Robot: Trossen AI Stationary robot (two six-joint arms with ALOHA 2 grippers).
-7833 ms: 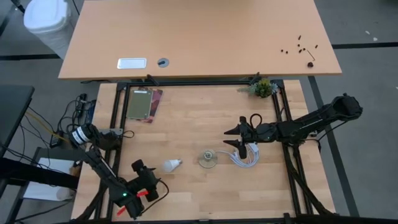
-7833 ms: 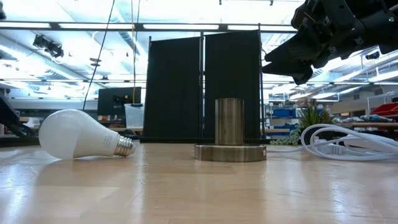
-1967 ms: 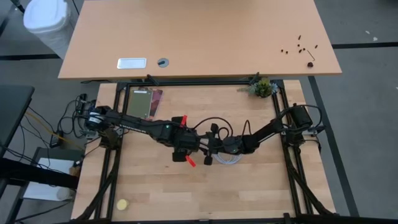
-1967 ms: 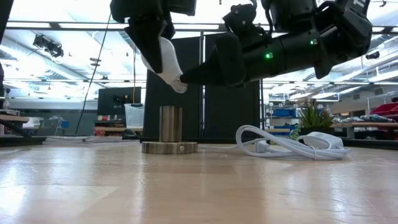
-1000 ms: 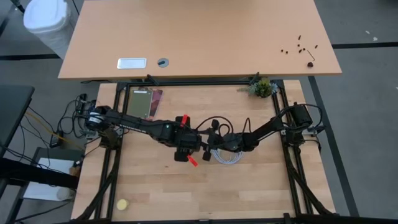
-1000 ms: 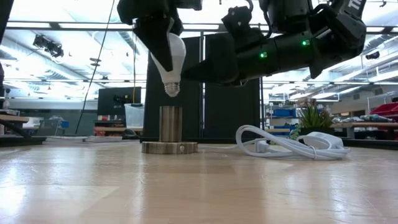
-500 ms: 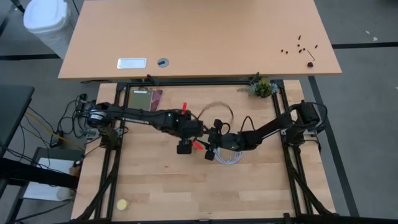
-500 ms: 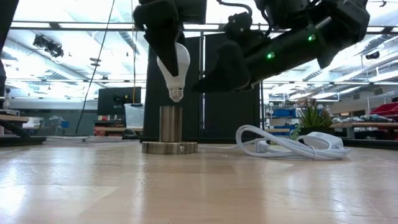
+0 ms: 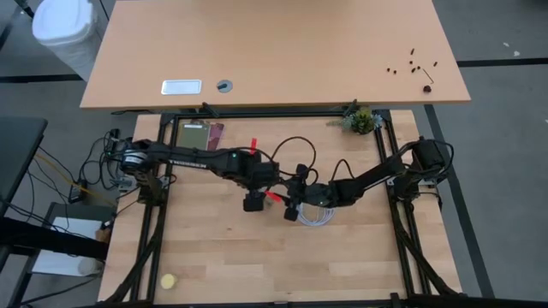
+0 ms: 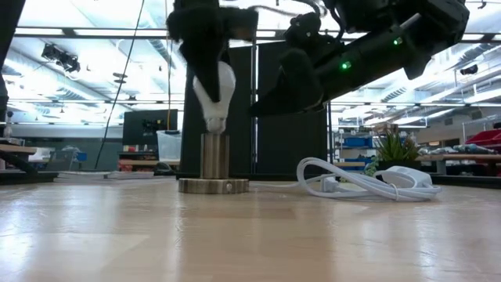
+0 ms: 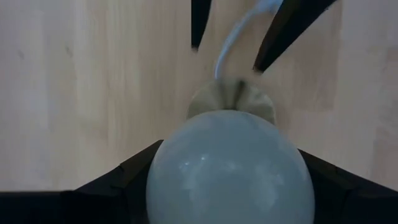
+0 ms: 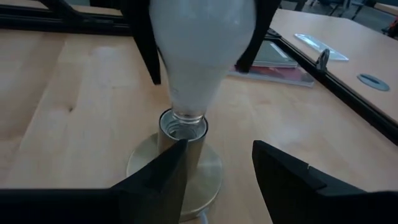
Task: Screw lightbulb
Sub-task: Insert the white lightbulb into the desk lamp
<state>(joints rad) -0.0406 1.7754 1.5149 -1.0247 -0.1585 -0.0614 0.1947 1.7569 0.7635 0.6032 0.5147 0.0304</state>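
Note:
The white lightbulb point(image 10: 221, 88) stands upright with its greyish screw base point(image 12: 186, 115) down in the mouth of the metal socket point(image 10: 213, 157). The socket's round foot point(image 12: 208, 171) rests on the wooden table. My left gripper point(image 10: 207, 74) is shut on the bulb from above. The bulb fills the lower middle of the left wrist view point(image 11: 230, 165). My right gripper point(image 12: 217, 152) is open. It hovers beside the bulb on the table's right side and a little above the socket point(image 9: 289, 204), and it touches nothing. My left gripper pinches the bulb's wide glass part point(image 12: 242, 37) between its two fingers point(image 12: 146, 50), one on each side. The fingers point down from above. The bulb hangs upright below them, with its screw base in the socket's open top.
A white cable point(image 10: 360, 182) runs from the socket and lies coiled on the table to its right point(image 9: 318, 216). A small plant point(image 9: 362, 121) stands at the far right corner. A flat book point(image 9: 199, 141) lies at the far left. A small yellow thing point(image 9: 169, 281) lies at the near left.
My left gripper has gone down with the bulb and set it upright. The screw base hung clear above the socket a second ago and now sits in the socket's mouth. My right gripper has stayed open beside it.

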